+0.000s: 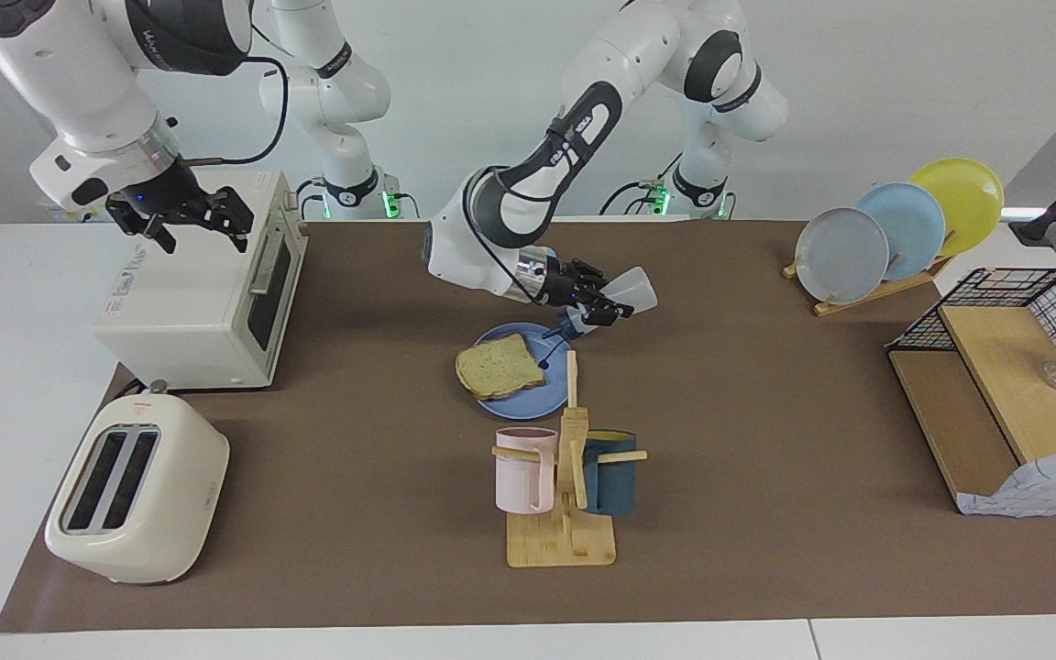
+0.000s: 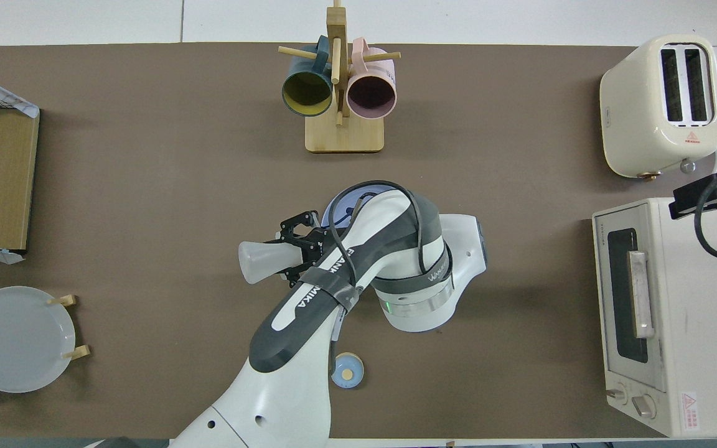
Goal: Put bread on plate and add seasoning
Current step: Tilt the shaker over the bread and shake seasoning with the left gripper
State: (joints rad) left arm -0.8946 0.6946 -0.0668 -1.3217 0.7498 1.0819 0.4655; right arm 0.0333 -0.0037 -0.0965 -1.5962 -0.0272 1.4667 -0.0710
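The bread [image 1: 500, 365] lies flat on the blue plate [image 1: 530, 394], which sits mid-table, nearer to the robots than the mug rack. My left gripper [image 1: 603, 307] hangs over the plate's rim, shut on the seasoning [image 1: 635, 288], a translucent bottle. The bottle is tilted, with its dark cap end pointing down at the plate and the flip lid dangling beside the bread. In the overhead view the left arm hides the bread. Only a sliver of the plate [image 2: 335, 207] shows there, beside the seasoning [image 2: 259, 261] and the left gripper [image 2: 296, 249]. My right gripper [image 1: 184, 220] waits open above the toaster oven.
The toaster oven [image 1: 203, 293] and the cream toaster [image 1: 138, 490] stand at the right arm's end. The mug rack [image 1: 565, 477] holds two mugs. A plate rack [image 1: 895, 229] and a wire-and-wood shelf [image 1: 1005, 394] are at the left arm's end. A blue-topped knob [image 2: 346, 371] sits near the robots.
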